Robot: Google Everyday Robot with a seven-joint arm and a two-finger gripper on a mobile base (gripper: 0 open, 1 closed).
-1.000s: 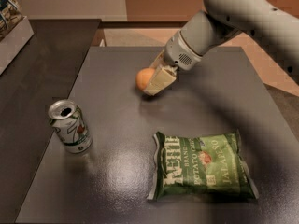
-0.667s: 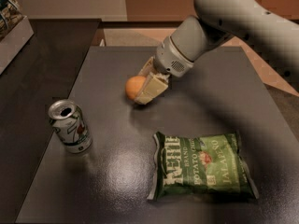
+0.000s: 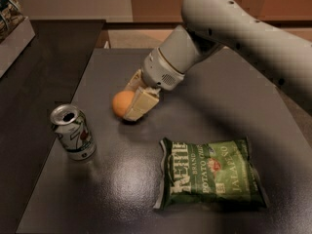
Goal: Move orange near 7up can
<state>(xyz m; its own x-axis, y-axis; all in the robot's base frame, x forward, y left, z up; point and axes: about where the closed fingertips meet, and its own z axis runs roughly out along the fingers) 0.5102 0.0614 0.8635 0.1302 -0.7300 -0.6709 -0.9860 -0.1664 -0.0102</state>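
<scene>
Seeing gripper (image 3: 130, 101) down low over the desk (image 3: 122, 199), left of centre, on the end of the grey arm (image 3: 234, 28) slanting down from upper right. Jaws pinching the orange (image 3: 120, 103): one cream finger (image 3: 141, 104) across its right front, the other (image 3: 134, 79) behind it, left half of the fruit showing between. Can't tell whether the orange touches the desk or sits just above it; dark shadow directly under it. 7up can (image 3: 73, 133) upright near the desk's left edge, silver top with the mouth open, red spot and green print facing the camera. Orange up and to the right of the can, near but apart, bare dark desk between the two. Green chip bag (image 3: 212, 179) lying flat at front right of the desk, white lettering along its left end, well apart from the can, below and right of the jaws, touching neither. Second dark counter (image 3: 34, 91) beside the desk on the left, pale box (image 3: 14, 33) at its far corner, cut off by the frame. Tan floor (image 3: 126, 35) beyond the desk's far edge.
</scene>
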